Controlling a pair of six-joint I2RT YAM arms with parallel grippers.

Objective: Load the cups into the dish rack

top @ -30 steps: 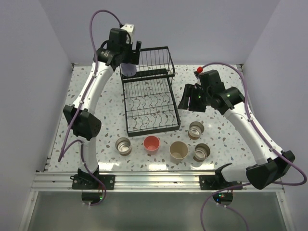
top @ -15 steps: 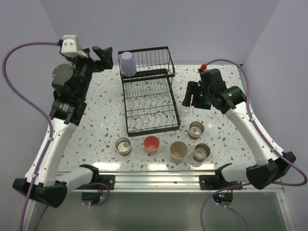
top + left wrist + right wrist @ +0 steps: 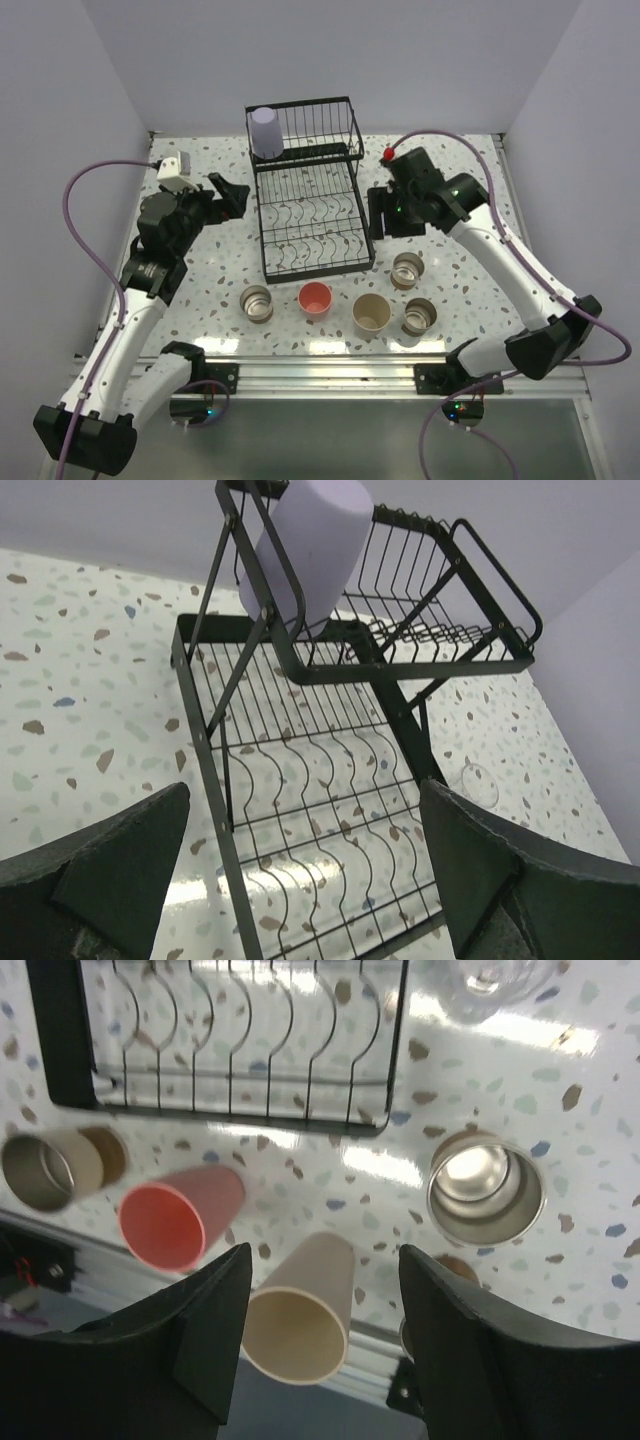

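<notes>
Jaws on your left arm [image 3: 160, 230] stand spread wide and empty, just left of the dish rack [image 3: 318, 268]. Its upper basket holds the lavender cup [image 3: 265, 130] mouth-down, likely so it drains. Your right jaws are spread partway, gripping nothing, over the bench [image 3: 225, 260] at the rack's right side, near the clear glass [image 3: 490, 978]. The red-pink cup [image 3: 315, 298], beige cup [image 3: 371, 312] and three tan cups [image 3: 408, 268] stand upright in front, easy to reach.

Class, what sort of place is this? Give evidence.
Probably a robot test bench, not a kitchen: plain pale walls box in a speckled tabletop; a white left robot arm and white right robot arm stand at a silver aluminium rail.
</notes>
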